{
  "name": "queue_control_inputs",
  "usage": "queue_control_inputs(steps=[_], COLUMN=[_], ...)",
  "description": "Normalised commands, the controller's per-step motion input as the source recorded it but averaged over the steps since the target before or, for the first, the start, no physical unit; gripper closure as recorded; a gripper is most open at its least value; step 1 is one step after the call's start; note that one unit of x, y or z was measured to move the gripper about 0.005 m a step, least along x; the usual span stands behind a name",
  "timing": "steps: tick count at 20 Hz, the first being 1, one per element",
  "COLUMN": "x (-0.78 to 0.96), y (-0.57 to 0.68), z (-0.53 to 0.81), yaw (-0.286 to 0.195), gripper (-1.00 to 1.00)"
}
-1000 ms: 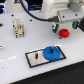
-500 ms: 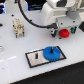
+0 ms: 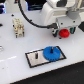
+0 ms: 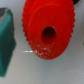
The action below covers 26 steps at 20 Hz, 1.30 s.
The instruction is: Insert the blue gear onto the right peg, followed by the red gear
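The red gear (image 3: pixel 63 33) lies on the white table (image 3: pixel 15 52), right under the claw (image 3: pixel 63 30); I cannot tell whether the claw is open or gripping. The blue gear (image 3: pixel 52 53) sits on the plate (image 3: pixel 33 58).

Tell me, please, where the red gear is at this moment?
In the exterior view the red gear lies on the white table directly under the gripper, toward that view's right, beyond the blue gear on the plate.
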Motion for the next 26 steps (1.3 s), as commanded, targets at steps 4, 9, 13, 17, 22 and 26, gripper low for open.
queue_control_inputs(steps=[4, 9, 13, 17, 22, 26], x=[-0.1, 0.08, 0.29, 0.39, 0.46, 0.51], y=[0.01, -0.04, -0.06, -0.19, -0.35, -0.46], z=[0.02, 0.44, 0.63, 0.56, 0.44, 0.42], yaw=[0.0, 0.0, 0.0, 0.0, 0.0, 0.0], gripper=[1.0, 1.0, 1.0, 1.0, 1.0, 1.0])
